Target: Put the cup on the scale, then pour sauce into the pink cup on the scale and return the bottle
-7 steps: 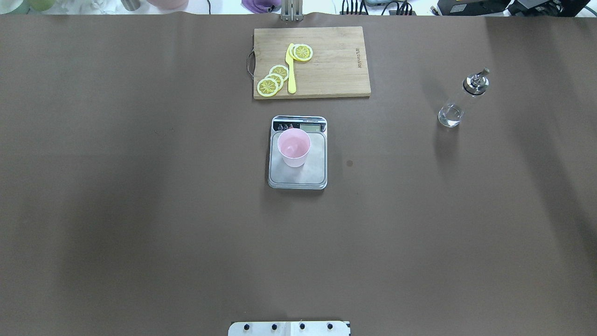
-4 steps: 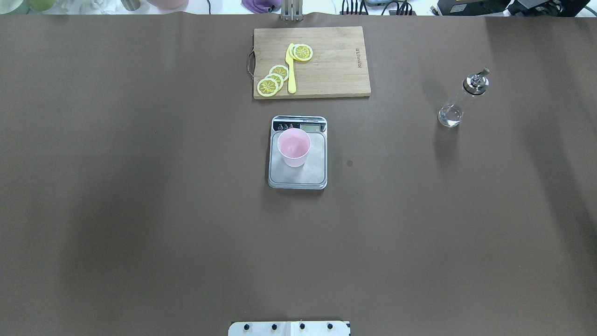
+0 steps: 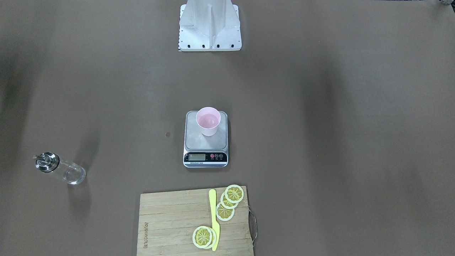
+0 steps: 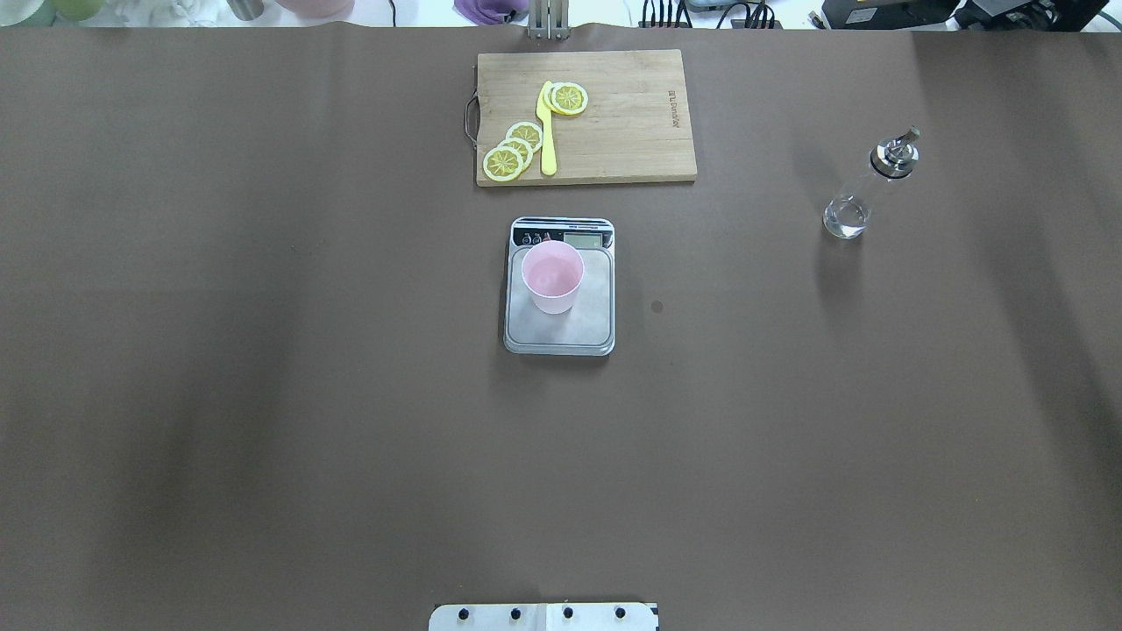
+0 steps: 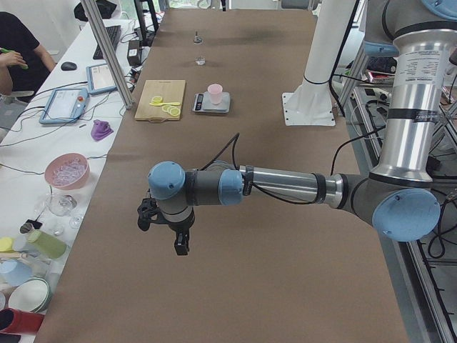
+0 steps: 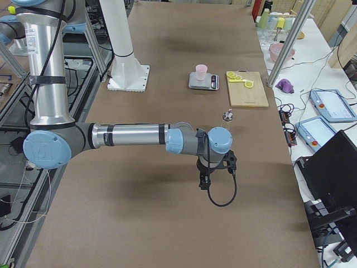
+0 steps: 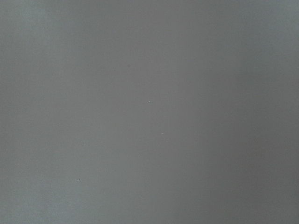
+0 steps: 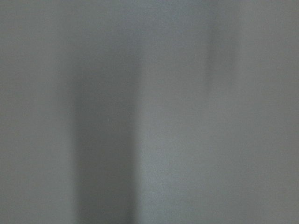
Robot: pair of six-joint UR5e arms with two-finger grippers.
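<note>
Left arm extends well above the brown surface. Whether the left jaws are spread or pressed together cannot be told. Well apart from both sets of jaws, roughly midway between them, the cup stands upright on the scale, in the middle of its plate. Beyond the scale lies a board bearing lemon slices and a yellow knife. The bottle stands upright on the surface, well apart from the right jaws and far from the left. Right arm also extends well above the surface, and the state of the right jaws cannot be told.
</note>
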